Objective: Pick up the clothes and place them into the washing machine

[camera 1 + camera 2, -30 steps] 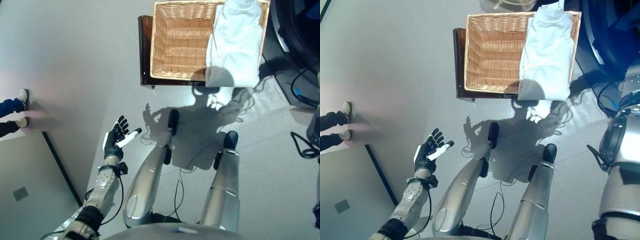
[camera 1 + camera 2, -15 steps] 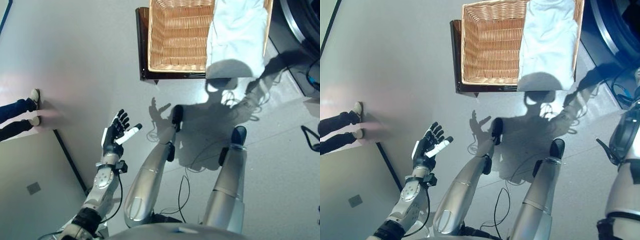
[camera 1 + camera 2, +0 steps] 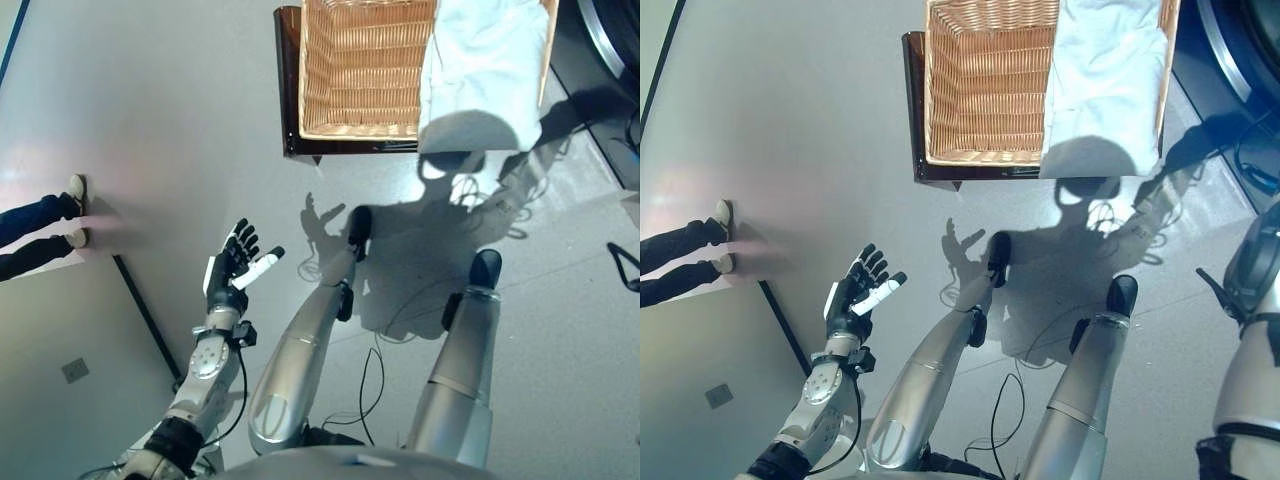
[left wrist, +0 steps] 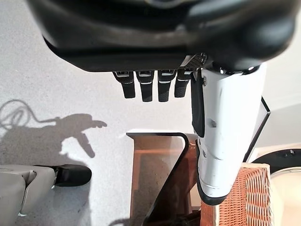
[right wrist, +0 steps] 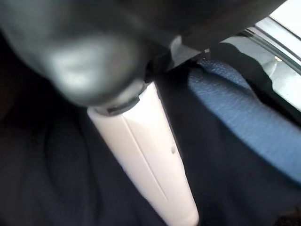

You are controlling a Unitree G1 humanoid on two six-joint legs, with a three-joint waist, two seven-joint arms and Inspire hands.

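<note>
Almost nothing in the room has changed in the last second. The whole scene only slides a little in the head views, so it is the head that moved, not the things. The left hand (image 3: 228, 275) stays in the same place, high over the floor (image 3: 150, 120) and well apart from the work, with its fingers spread and holding nothing. I think the task is at a pause in the loading step, not at a new step.

The floor is smooth, grey and a bit glossy. The washer (image 3: 1240, 50) shows only as a dark round rim at the far right. The basket (image 3: 350, 70) is a rectangle of light woven wicker, and it sits on a dark brown glossy stand (image 3: 288, 90). Its left part is empty. A white cloth (image 3: 485, 70), soft and thick, lies in the right part and hangs over the near rim, so one piece is still to move.

The right hand (image 5: 146, 155) shows only in its wrist view. Its white thumb lies over dark cloth (image 5: 47, 179) next to a blue knitted fabric (image 5: 244, 117), which is probably inside the drum. I cannot tell if it grips or has let go.

A person's shoes (image 3: 75, 210) stand at the far left.
</note>
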